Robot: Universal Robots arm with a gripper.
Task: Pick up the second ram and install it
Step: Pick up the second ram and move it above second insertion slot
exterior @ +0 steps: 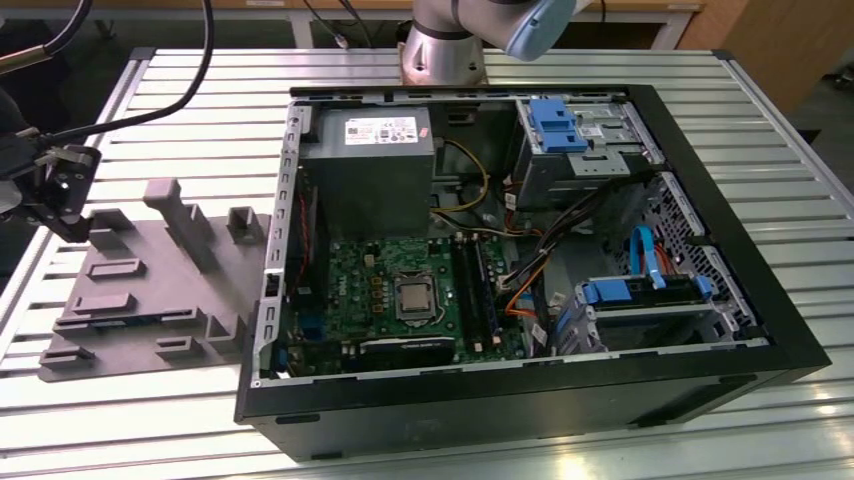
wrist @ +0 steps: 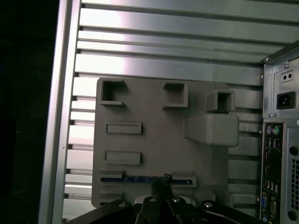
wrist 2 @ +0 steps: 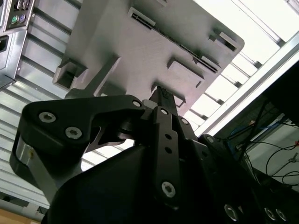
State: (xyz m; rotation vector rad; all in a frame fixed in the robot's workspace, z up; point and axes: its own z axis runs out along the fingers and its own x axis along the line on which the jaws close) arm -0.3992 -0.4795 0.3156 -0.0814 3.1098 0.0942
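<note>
The gripper hung above the light grey tray at the exterior view's left, clear of its raised blocks and carrying nothing. In the second wrist view its fingers appeared drawn together to one narrow tip, clenched on empty air as far as that steep angle allowed a judgement.

The second ram sat in the tray, stood on its long edge in the slotted row beside the tray's border, apart from the gripper. In the first wrist view it showed as a thin dark strip with a bluish tint, held between two low end blocks. Its long axis ran parallel to that border. One end pointed toward the rear panel of the computer case, the other away from it. The gripper's tip lined up over the strip's half nearer the case.

The tray's tall post rose on the side near the case, several rows away from the ram. The case lay open on the slatted metal table just beside the tray, with the green motherboard and its long black slots exposed
</note>
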